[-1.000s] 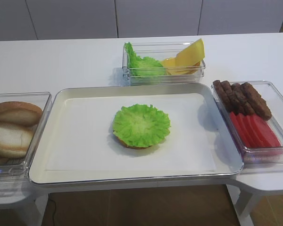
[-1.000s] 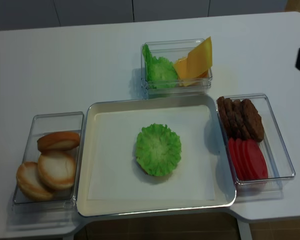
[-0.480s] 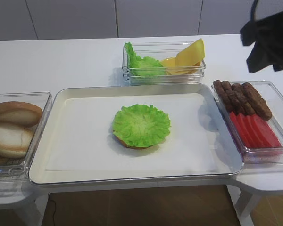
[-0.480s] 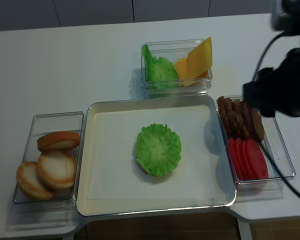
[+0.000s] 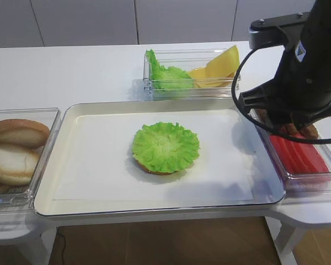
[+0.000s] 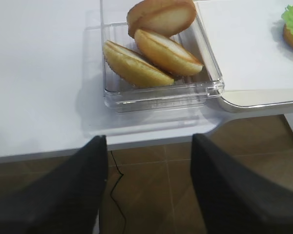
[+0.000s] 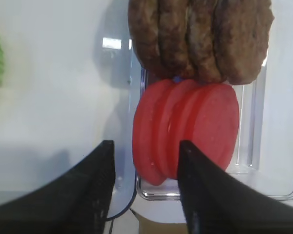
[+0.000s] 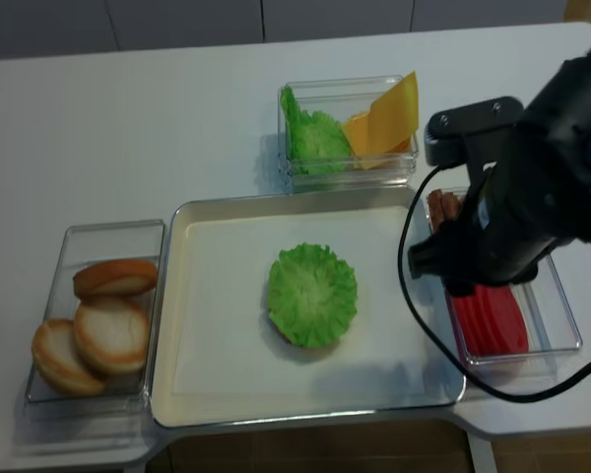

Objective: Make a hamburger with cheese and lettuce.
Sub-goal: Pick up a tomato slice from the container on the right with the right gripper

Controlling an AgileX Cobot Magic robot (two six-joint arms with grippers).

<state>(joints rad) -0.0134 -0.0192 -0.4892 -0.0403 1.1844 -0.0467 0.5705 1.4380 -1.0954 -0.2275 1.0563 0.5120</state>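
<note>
tray point(image 5: 71, 118): looks like metal, pale matt inside, shiny rim
lettuce point(image 5: 165, 146): frilly green plastic, kinda matt
cheese point(image 5: 222, 62): smooth yellow-orange slices, glossy-ish
bins point(image 6: 161, 95): clear plastic, super reflective
red slices point(image 7: 185, 129): smooth with a slight sheen
patties point(image 7: 200, 36): rough, grainy brown
bun halves point(image 6: 158, 46): smooth crust, paler matt cut faces
right gripper point(image 7: 144, 187): matt black fingers
table point(image 8: 128, 128): smooth white

No words or numbers can be read; a small pale mark on the right arm point(image 5: 302, 51) is too blurred.
</note>
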